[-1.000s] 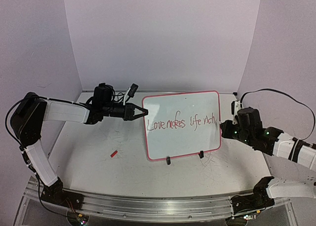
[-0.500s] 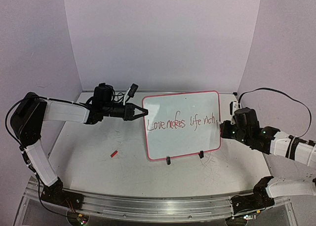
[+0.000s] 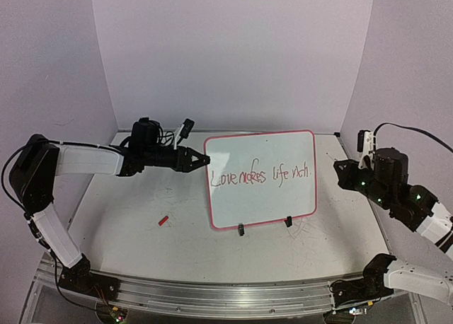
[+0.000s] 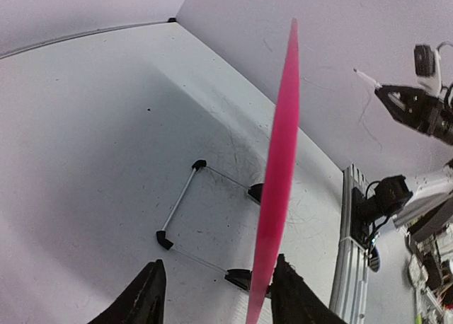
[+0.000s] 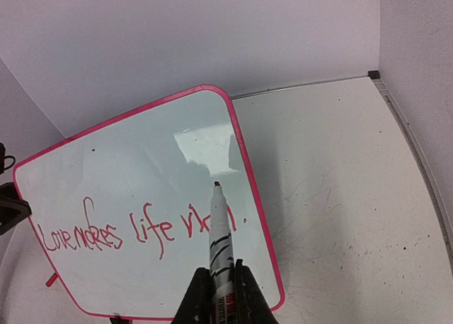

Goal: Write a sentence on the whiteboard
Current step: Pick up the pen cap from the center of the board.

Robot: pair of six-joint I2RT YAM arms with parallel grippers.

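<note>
The whiteboard (image 3: 263,205) stands upright mid-table on small black feet, pink-rimmed. The sentence (image 3: 262,176) runs across it in thin red script. My left gripper (image 3: 202,161) is at the board's left edge, open. In the left wrist view its jaws (image 4: 216,297) straddle the pink rim (image 4: 283,147), which lies close against the right finger (image 4: 291,299). My right gripper (image 3: 340,171) hangs right of the board, apart from it, shut on a white marker (image 5: 222,239). The marker's red tip points at the board (image 5: 141,161) near the end of the sentence (image 5: 134,228).
A small red marker cap (image 3: 163,220) lies on the table left of the board. The board's wire stand (image 4: 180,204) reaches out behind it. White walls close the table on three sides. A metal rail (image 3: 212,296) runs along the near edge.
My left gripper's jaws have opened around the board's rim. My right arm has drawn back to the right and up, away from the board, still holding the marker.
</note>
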